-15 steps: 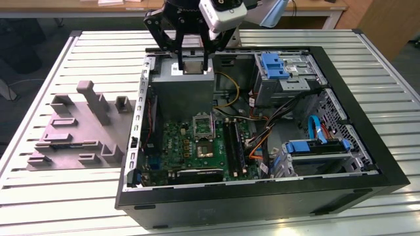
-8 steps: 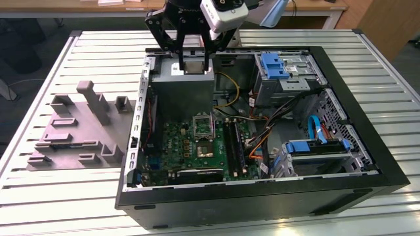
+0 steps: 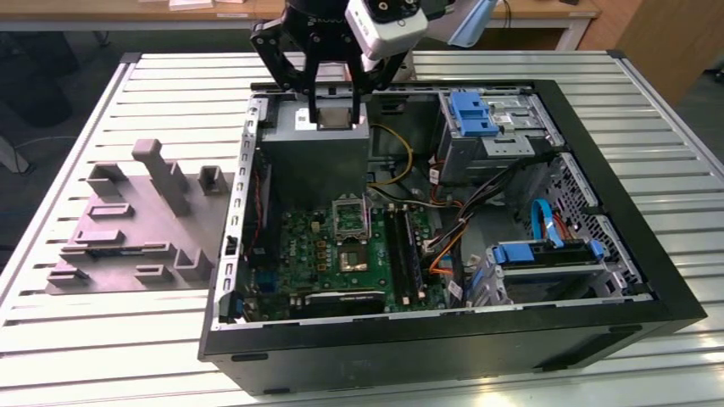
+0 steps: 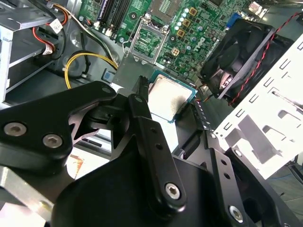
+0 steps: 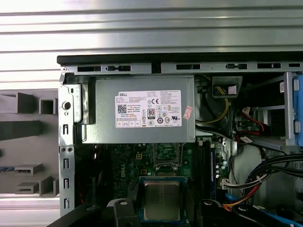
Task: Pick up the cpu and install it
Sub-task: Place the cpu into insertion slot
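Note:
The cpu, a small square chip with a pale metal top, hangs in my gripper, which is shut on its edges. It is above the grey power supply at the back of the open computer case. In both wrist views the cpu sits between the black fingers. The open socket lies on the green motherboard, lower in the case and apart from the chip.
A grey moulded tray with upright posts lies on the slatted table at the exterior view's left. Blue drive cages, bundled cables and a black fan crowd the case. Black case walls ring the board.

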Motion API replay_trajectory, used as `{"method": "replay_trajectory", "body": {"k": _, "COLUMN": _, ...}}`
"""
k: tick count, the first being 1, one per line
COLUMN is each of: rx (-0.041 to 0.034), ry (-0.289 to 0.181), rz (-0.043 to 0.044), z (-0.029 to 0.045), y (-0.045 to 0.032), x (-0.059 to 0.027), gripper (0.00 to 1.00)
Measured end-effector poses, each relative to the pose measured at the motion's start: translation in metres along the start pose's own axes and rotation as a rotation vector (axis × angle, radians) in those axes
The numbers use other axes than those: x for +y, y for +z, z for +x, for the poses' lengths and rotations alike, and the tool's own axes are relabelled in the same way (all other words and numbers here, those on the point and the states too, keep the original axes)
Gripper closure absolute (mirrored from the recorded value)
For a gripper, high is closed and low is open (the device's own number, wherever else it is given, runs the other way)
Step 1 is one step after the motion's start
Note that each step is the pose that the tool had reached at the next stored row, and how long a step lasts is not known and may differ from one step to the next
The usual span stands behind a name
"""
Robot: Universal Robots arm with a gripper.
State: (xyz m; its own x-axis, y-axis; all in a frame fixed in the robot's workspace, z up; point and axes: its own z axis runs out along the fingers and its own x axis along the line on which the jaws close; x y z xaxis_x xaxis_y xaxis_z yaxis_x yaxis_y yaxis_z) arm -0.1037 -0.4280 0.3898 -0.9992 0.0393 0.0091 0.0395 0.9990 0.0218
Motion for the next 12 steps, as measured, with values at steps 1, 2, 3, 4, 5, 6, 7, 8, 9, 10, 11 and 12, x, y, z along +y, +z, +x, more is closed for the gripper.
{"method": "replay_trajectory", "body": {"k": 1, "rx": 0.0000, "ry": 0.000, "rz": 0.0000, "z": 0.0000, "y": 0.0000, "x": 0.0000, "gripper": 0.53}}
{"method": "replay_trajectory", "body": {"k": 2, "rx": -0.0001, "ry": 0.000, "rz": -0.0001, "z": 0.0000, "y": 0.0002, "x": 0.0000, "gripper": 0.53}}
{"method": "replay_trajectory", "body": {"k": 3, "rx": 0.0000, "ry": 0.000, "rz": 0.0000, "z": 0.0000, "y": 0.0003, "x": 0.0000, "gripper": 0.53}}
{"method": "replay_trajectory", "body": {"k": 4, "rx": -0.0001, "ry": 0.000, "rz": -0.0001, "z": 0.0000, "y": 0.0003, "x": 0.0000, "gripper": 0.53}}
{"method": "replay_trajectory", "body": {"k": 5, "rx": -0.0001, "ry": 0.000, "rz": -0.0001, "z": 0.0000, "y": 0.0003, "x": 0.0000, "gripper": 0.53}}
{"method": "replay_trajectory", "body": {"k": 6, "rx": -0.0001, "ry": 0.000, "rz": -0.0001, "z": 0.0000, "y": 0.0004, "x": 0.0000, "gripper": 0.53}}
{"method": "replay_trajectory", "body": {"k": 7, "rx": -0.0001, "ry": 0.000, "rz": -0.0002, "z": 0.0000, "y": 0.0006, "x": 0.0000, "gripper": 0.53}}
{"method": "replay_trajectory", "body": {"k": 8, "rx": -0.0002, "ry": 0.000, "rz": -0.0003, "z": 0.0000, "y": 0.0009, "x": 0.0000, "gripper": 0.53}}
{"method": "replay_trajectory", "body": {"k": 9, "rx": -0.0002, "ry": 0.000, "rz": -0.0003, "z": 0.0000, "y": 0.0013, "x": 0.0000, "gripper": 0.53}}
{"method": "replay_trajectory", "body": {"k": 10, "rx": -0.0001, "ry": 0.000, "rz": -0.0002, "z": 0.0000, "y": 0.0017, "x": 0.0000, "gripper": 0.53}}
{"method": "replay_trajectory", "body": {"k": 11, "rx": -0.0001, "ry": 0.000, "rz": -0.0002, "z": 0.0000, "y": 0.0023, "x": 0.0000, "gripper": 0.53}}
{"method": "replay_trajectory", "body": {"k": 12, "rx": -0.0001, "ry": 0.000, "rz": -0.0001, "z": 0.0000, "y": 0.0029, "x": -0.0001, "gripper": 0.53}}
